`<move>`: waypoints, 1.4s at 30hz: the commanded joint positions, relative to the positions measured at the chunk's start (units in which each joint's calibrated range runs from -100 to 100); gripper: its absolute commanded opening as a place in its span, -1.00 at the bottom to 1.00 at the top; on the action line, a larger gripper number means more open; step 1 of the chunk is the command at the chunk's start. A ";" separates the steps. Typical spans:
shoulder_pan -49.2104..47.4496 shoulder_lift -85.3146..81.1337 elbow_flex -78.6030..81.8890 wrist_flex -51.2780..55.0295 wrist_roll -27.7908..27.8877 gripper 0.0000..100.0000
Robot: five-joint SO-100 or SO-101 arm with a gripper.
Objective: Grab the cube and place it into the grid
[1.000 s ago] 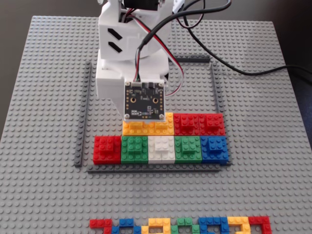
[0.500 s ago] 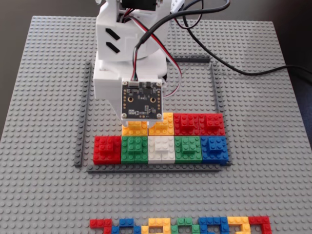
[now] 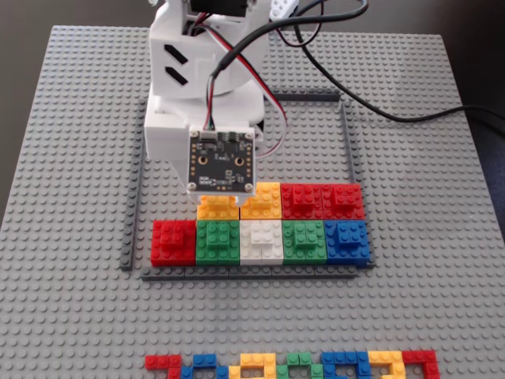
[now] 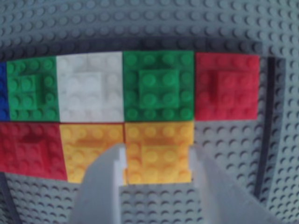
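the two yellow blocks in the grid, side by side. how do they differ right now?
In the wrist view, the right yellow block sits between the gripper fingers; the left yellow block lies outside them. In the fixed view, the arm partly covers one block, while the other touches a red block. Both share colour, size, row.

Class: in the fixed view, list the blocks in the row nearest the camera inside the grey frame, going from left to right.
Red block → green block → white block → second green block → blue block.
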 commanded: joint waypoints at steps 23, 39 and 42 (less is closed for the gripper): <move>-0.29 -20.17 0.68 3.44 -1.66 -0.68; -3.02 -52.50 14.64 9.40 -3.91 -1.00; -3.75 -58.01 16.99 10.62 -4.30 -1.00</move>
